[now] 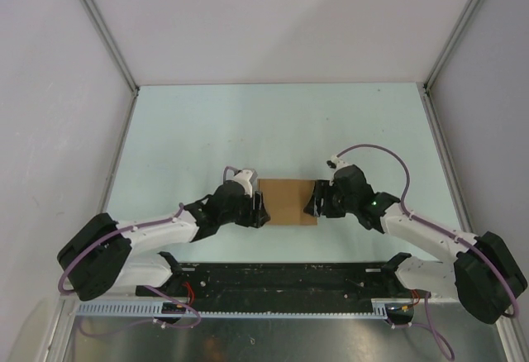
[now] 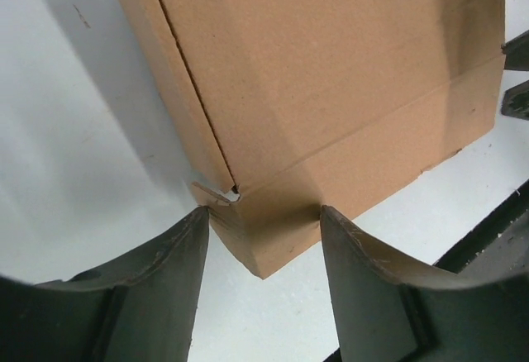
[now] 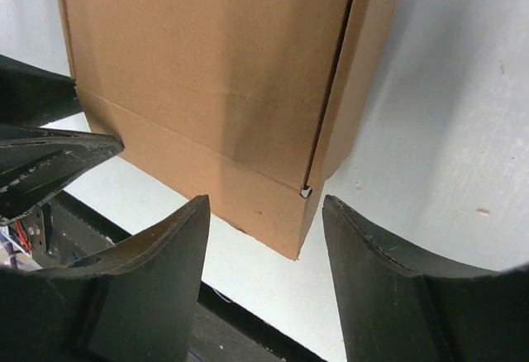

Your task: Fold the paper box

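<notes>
A plain brown cardboard box (image 1: 288, 202) sits on the pale surface (image 1: 273, 122). The left hand (image 1: 259, 210) and right hand (image 1: 315, 202) straddle its near corners, spread apart. The right hand does not clamp it, and I cannot tell whether the left hand does.

One paper box (image 1: 288, 202) of brown cardboard lies between the hands. There are two arms, a left arm (image 1: 157, 234) and a right arm (image 1: 421, 230). They carry two hands, the left hand (image 1: 261, 210) and the right hand (image 1: 312, 202), with one at each end of the box. Each hand has two fingers, making four in all. The left wrist view shows that hand's own pair of fingers (image 2: 165, 288), and the right wrist view shows the other pair (image 3: 388, 288). In each wrist view, two dark fingertips of the opposite hand also show past the box. There are two purple cables, one on the left arm (image 1: 153, 225) and one on the right (image 1: 380, 149). One worktop (image 1: 273, 122) lies under both hands. One black rail (image 1: 289, 283) sits on the near side of them.
</notes>
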Controlling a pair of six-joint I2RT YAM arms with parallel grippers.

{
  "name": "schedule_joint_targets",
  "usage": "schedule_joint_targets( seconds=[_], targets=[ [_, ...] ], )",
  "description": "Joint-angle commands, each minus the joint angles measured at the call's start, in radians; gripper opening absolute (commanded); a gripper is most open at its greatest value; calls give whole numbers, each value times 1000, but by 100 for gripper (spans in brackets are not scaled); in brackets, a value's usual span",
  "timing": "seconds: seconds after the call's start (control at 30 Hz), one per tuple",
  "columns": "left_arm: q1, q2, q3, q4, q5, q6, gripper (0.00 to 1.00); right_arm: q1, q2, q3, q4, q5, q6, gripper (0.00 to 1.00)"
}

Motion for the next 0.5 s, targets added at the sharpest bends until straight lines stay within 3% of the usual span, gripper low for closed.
schedule_joint_targets(
  seconds=[0.0, 0.47],
  targets=[
    [-5, -39, 40, -50, -33, 58, 63, -27, -43, 10, -7, -26, -25, 62],
    [-4, -38, 63, -67, -25, 52, 67, -52, -51, 13, -14, -58, -33, 62]
  ],
)
